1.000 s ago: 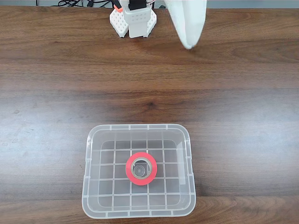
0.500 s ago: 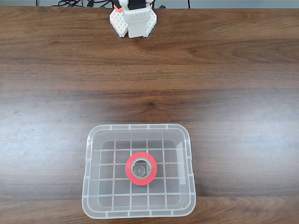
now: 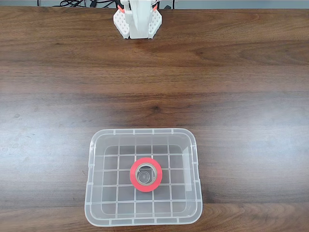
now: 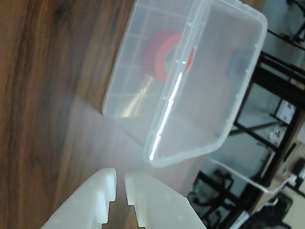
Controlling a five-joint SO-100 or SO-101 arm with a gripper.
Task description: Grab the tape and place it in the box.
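from my wrist view, the nearest thing i see is my own gripper (image 4: 120,183), two white fingers (image 4: 102,193) rising from the bottom edge with their tips nearly pressed together, a thin gap between them and nothing held. beneath and beyond them runs the dark brown wooden table (image 4: 43,86). further out sits the box (image 4: 209,109), a clear plastic bin with rounded corners and a lipped rim that catches a bright streak of light. through its cloudy wall i can make out the tape (image 4: 164,55) as a blurred red ring lying inside, near the far end of the bin in this view. past the table edge i see dark metal frames, out of focus. in the fixed view looking down, the box (image 3: 143,222) sits at the lower middle of the table (image 3: 231,87), and the tape (image 3: 132,180) lies flat on the grid-patterned bottom, roughly at the centre, its grey-white core facing up. far off at the top edge stands the white arm base (image 3: 137,21), well apart from the box.
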